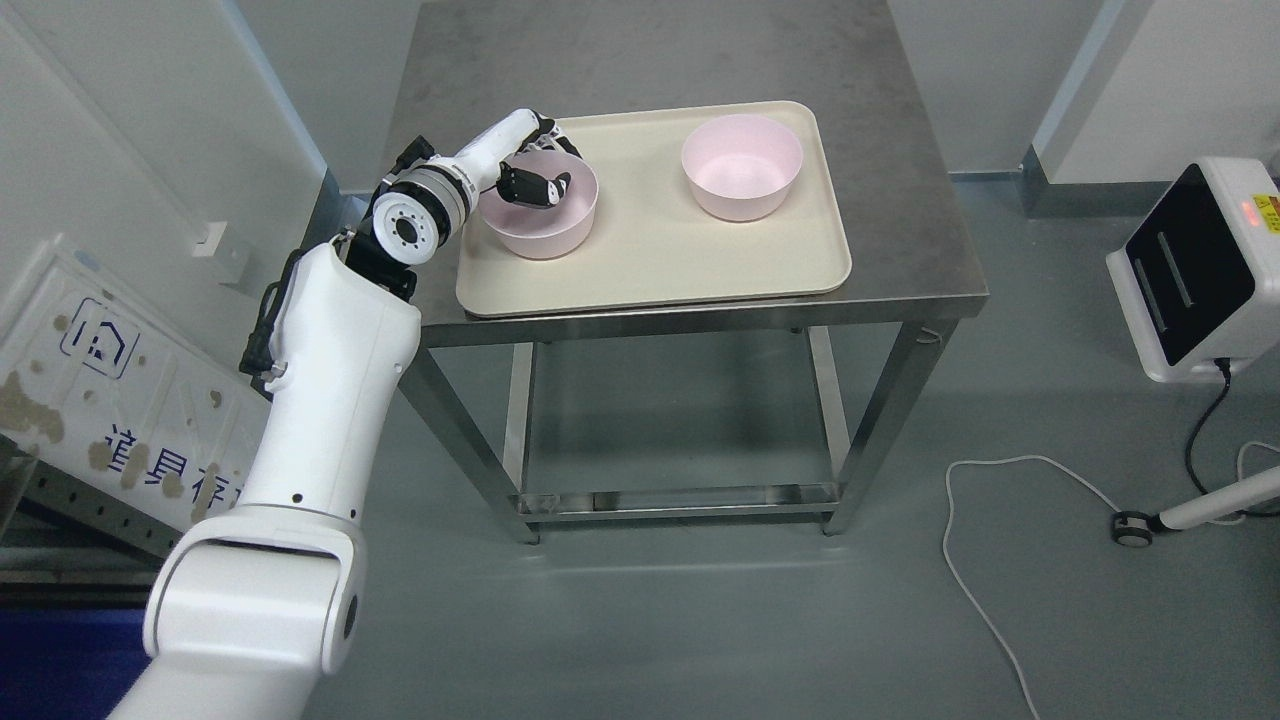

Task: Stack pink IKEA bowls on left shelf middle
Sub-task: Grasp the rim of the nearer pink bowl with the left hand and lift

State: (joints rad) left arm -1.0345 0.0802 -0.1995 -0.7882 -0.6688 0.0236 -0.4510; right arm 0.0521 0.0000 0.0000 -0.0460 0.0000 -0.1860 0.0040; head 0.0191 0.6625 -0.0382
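Note:
Two pink bowls stand upright on a cream tray (660, 270) on a steel table (900, 200). The left bowl (545, 232) sits near the tray's left edge and the right bowl (742, 165) near its far right corner, well apart. My left arm reaches in from the lower left, and my left hand (545, 160) is at the left bowl's far rim. Its thumb (537, 187) is inside the bowl and its fingers (558, 135) curl over the outside of the rim, pinching it. The bowl rests on the tray. No shelf shows in this view.
A white device with a black panel (1195, 270) stands on the floor at the right, with a white cable (975, 560) trailing across the floor. A stained white panel (100, 400) leans at the left. Grey walls close in behind the table.

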